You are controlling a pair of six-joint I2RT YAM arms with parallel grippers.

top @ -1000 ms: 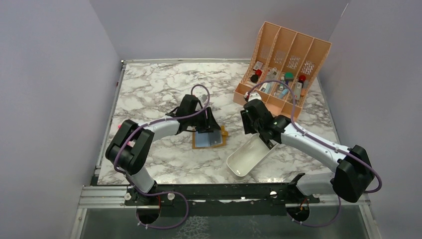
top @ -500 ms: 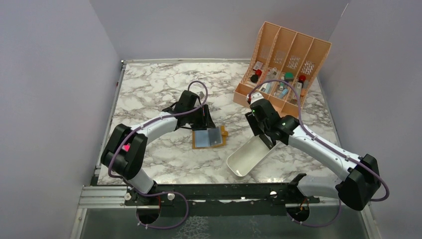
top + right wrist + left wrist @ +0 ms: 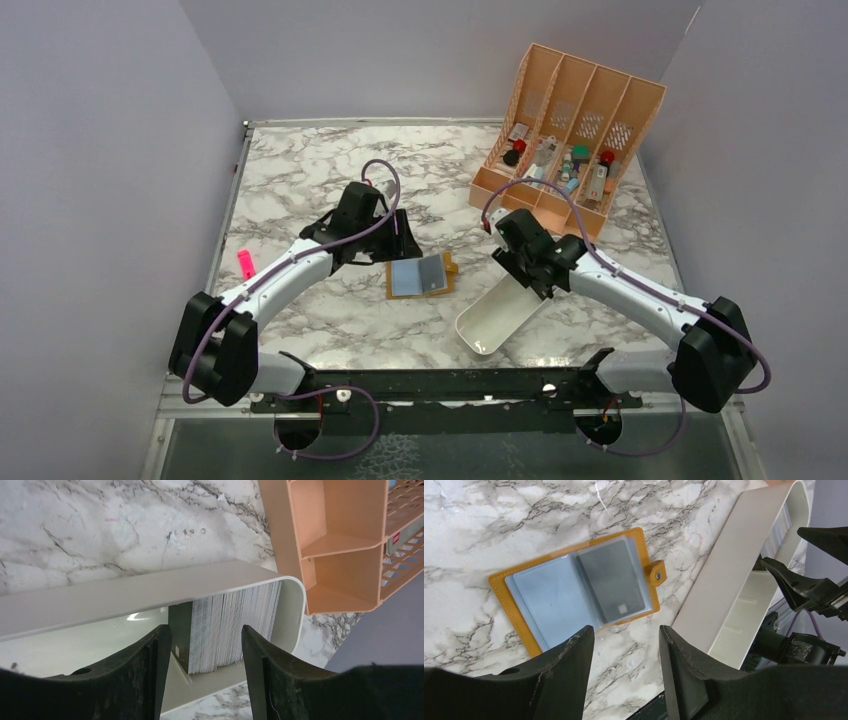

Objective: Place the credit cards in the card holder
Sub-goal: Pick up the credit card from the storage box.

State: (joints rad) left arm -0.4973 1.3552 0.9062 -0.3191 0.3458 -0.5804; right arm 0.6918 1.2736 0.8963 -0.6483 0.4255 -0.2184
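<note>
Jaws: left gripper and right gripper both open, empty | card holder lies spread open mid-table, one grey card apparently in its right sleeve | credit cards stacked in white tray, near-right of it | judged: early, most cards left.

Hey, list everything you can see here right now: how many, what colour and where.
card holder: one, mustard-orange, lying open mid-table.
credit cards: one stack, pale, on edge in the tray's end; one grey card in the holder's clear sleeve.
tray: one, white, right of the holder.
organiser: one, peach, far right, small items inside.
pink object: one, small, near table's left edge.
table: one, white-grey marble.
left arm: one, black-and-white, jaws open and empty above the holder.
right arm: one, black-and-white, jaws open and empty above the tray.
</note>
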